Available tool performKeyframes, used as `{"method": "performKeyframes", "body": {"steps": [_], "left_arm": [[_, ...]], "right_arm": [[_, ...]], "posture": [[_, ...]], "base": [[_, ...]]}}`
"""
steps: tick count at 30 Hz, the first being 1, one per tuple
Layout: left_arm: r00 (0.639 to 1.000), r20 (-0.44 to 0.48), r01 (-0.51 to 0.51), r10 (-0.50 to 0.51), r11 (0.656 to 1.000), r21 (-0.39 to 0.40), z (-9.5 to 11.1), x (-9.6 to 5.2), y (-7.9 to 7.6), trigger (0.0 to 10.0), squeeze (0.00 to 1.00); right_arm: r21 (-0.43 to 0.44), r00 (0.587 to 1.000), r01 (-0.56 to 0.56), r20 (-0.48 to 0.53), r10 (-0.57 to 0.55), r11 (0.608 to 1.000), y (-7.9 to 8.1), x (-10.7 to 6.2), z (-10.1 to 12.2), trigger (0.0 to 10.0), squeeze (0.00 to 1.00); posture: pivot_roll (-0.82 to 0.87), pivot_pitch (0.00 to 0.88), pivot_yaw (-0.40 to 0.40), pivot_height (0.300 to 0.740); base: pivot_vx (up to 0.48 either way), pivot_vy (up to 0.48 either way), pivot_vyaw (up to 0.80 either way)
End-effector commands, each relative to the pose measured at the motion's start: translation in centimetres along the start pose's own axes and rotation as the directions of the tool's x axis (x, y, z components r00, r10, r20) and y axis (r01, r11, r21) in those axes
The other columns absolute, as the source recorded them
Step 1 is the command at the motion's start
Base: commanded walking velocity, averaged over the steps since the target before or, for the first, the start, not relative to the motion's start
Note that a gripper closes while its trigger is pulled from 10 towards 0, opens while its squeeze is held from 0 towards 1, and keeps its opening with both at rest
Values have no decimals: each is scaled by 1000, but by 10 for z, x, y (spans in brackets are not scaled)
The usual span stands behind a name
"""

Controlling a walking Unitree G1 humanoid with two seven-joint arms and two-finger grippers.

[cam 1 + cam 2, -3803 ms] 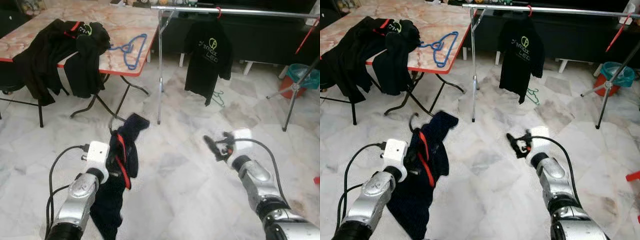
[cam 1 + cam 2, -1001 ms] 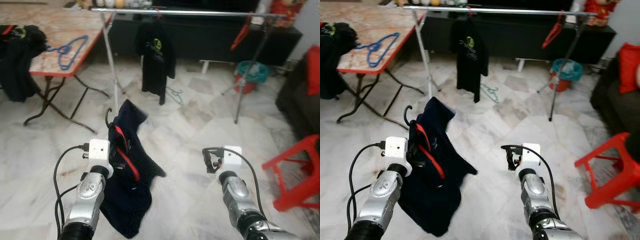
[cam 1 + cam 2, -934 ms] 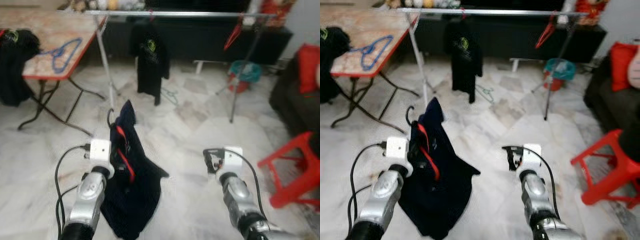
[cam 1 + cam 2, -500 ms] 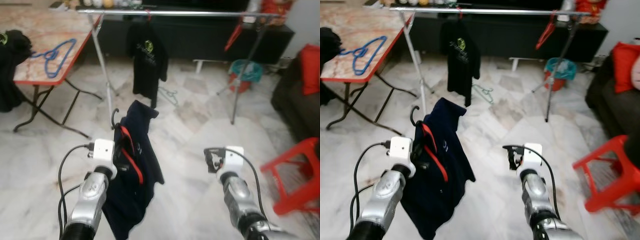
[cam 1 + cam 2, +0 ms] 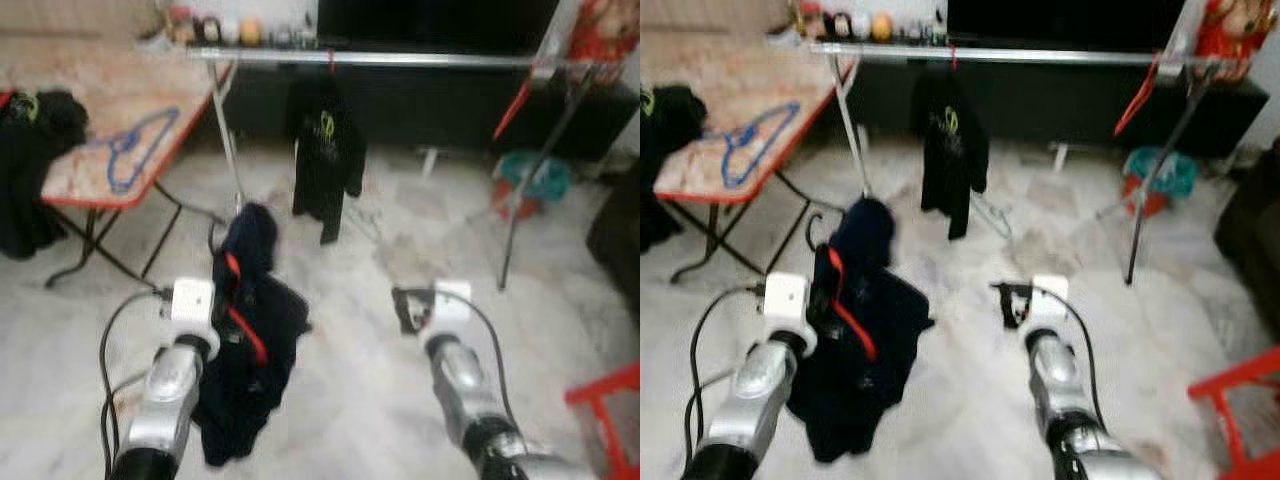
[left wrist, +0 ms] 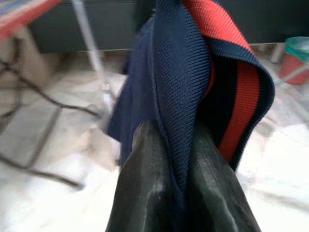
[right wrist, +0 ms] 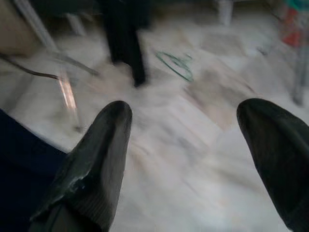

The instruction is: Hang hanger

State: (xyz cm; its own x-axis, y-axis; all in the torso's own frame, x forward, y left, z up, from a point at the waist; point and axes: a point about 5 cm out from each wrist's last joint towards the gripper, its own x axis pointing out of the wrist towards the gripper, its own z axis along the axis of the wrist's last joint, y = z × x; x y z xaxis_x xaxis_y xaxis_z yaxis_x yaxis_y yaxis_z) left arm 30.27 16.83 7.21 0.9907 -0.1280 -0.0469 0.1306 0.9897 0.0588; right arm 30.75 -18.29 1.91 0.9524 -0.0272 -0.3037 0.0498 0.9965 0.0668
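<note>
Left tool (image 6: pixel 171 154): two black fingers clenched on the collar fold of a navy garment (image 5: pixel 250 340) with red trim. In the left wrist view the fabric is pinched tight between the fingers. The garment rides on a hanger whose dark hook (image 5: pixel 212 240) pokes up beside the collar. The grip sits high, near the neck, likely so the cloth drapes free below and the hook stays exposed for the rail.

Orientation: long axis of the garment roughly vertical, collar up, hem hanging down past the left forearm. Hook points upward and slightly toward the robot's left; its exact opening direction is too blurred to tell.

Right tool (image 7: pixel 183 159): fingers spread wide, nothing between them. It is held out in front at about the same height as the left, well apart from the garment — probably kept free to steady the load at the rail.

Ahead: metal clothes rail (image 5: pixel 400 60) running left to right, well apart from the garment. A black T-shirt (image 5: pixel 325 155) already hangs on it from a red hanger. To the left, a marble-pattern worktop (image 5: pixel 90 110) carries a blue hanger (image 5: pixel 135 150) and dark clothes (image 5: pixel 30 170). Teal bucket (image 5: pixel 535 178) and red stool (image 5: pixel 610 415) to the right. Head views are blurred.

Judgement: carry phase; hook not yet near the rail.
</note>
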Motion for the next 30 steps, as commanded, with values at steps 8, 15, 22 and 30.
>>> {"method": "performKeyframes", "body": {"steps": [8, 15, 22, 30], "left_arm": [[998, 55, 29, -30, 999, 27, 14, 7, -5, 10000, 0], [998, 55, 29, -30, 999, 26, 15, 7, -7, 10000, 0], [998, 56, 33, -34, 999, 24, 15, 7, -7, 10000, 0], [998, 55, 36, -37, 999, 24, 15, 8, -9, 10000, 0]], "right_arm": [[7, 1000, 4, -10, -4, 1000, 1, 2, 2, 10000, 0], [6, 1000, 9, -2, -9, 1000, 0, 2, 3, 10000, 0], [7, 1000, 5, -1, -5, 1000, 0, 2, 4, 10000, 0], [10, 1000, 5, -1, -4, 1000, 1, 2, 4, 10000, 0]], "posture": [[7, 62, -41, 740], [4, 68, -45, 740], [5, 69, -47, 740], [5, 70, -46, 740]], "base": [[388, 0, -478], [389, 0, 0], [390, 0, 0], [392, 0, 0]]}}
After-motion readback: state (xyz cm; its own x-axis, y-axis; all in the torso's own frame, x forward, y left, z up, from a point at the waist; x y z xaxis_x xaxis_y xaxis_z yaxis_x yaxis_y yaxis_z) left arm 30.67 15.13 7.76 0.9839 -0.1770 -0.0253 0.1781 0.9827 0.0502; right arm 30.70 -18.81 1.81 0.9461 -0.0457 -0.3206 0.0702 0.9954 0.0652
